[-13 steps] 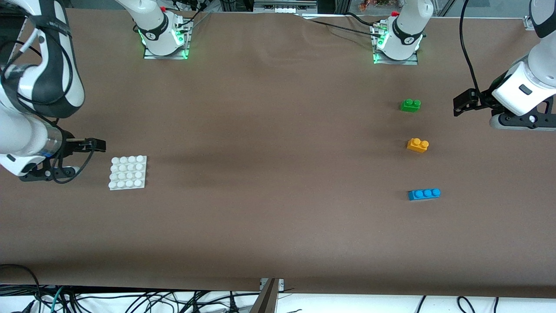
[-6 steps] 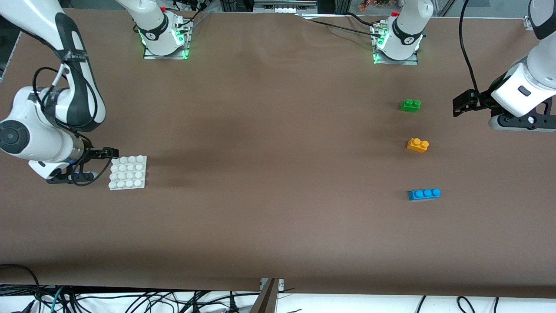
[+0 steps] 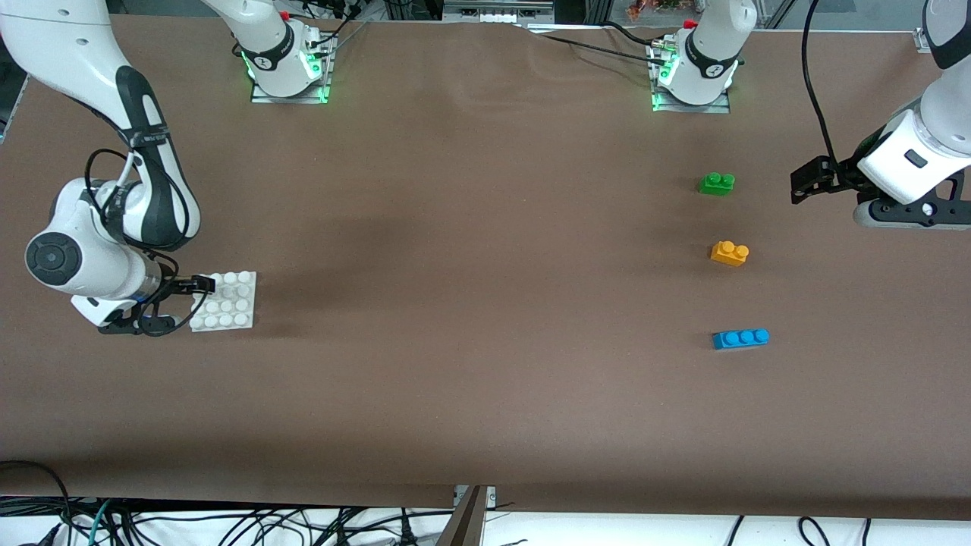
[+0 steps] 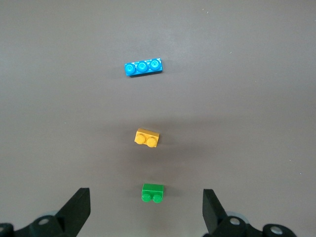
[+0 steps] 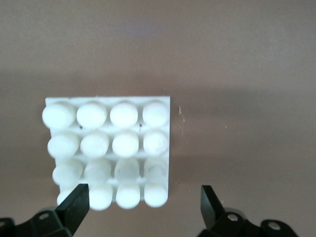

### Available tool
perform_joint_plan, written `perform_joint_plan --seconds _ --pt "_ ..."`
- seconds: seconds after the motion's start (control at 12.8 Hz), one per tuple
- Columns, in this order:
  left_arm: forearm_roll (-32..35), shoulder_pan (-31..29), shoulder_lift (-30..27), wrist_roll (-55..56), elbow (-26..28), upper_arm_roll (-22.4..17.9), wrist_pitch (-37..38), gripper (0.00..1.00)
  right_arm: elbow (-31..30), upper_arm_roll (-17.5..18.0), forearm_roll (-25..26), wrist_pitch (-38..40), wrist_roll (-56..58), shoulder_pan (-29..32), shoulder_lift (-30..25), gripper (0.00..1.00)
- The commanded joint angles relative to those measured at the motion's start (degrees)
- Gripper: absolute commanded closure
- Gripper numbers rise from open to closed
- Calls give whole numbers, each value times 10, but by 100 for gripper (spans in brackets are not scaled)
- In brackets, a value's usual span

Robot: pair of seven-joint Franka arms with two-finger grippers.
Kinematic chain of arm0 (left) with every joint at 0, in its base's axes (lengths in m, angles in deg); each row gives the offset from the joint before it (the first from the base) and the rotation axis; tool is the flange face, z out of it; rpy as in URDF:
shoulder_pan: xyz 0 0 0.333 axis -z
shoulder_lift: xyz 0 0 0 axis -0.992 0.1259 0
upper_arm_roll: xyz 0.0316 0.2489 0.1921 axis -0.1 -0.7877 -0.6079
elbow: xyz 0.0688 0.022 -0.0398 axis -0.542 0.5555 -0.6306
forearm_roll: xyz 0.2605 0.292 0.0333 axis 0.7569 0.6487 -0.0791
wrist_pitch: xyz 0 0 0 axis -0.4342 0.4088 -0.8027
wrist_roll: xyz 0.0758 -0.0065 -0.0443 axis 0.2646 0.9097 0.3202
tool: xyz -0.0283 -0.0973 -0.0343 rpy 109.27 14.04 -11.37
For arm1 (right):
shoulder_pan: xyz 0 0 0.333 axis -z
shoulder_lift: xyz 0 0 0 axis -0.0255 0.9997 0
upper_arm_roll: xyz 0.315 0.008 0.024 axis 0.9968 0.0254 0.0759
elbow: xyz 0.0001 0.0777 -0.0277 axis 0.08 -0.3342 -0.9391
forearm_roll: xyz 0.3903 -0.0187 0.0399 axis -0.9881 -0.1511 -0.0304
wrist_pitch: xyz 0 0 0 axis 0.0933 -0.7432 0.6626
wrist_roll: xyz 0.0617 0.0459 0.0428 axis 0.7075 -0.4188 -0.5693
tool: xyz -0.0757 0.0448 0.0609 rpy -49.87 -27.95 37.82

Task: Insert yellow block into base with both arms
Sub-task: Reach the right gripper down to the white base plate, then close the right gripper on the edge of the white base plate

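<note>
Black right gripper [image 3: 199,285]: jaws wide, holding nothing, over the base's edge at the right arm's end.
Left gripper [image 3: 806,183]: wide open, empty, waiting beside the green brick [image 3: 717,183].
Base [image 3: 224,301]: flat on the table [image 3: 485,394].
Yellow block [image 3: 730,252]: between green brick and blue brick [image 3: 741,338], well apart from the base.
Advice: straddle opposite base edges squarely before closing.

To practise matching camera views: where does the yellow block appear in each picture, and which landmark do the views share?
Front view: yellow block between the green brick and the blue brick.
Left wrist view: mid-picture, between the same bricks.
Right wrist view: not in it.
Shared landmark: the green brick.
</note>
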Motion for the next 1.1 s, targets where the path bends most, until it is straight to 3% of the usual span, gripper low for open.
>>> perform_joint_plan --seconds 0.0,1.02 --pt "5 -1 7 -5 -18 0 9 0 1 4 -3 -15 -7 3 6 0" --pt "5 -1 8 -5 -18 0 10 0 1 8 -27 -41 -6 -1 35 0"
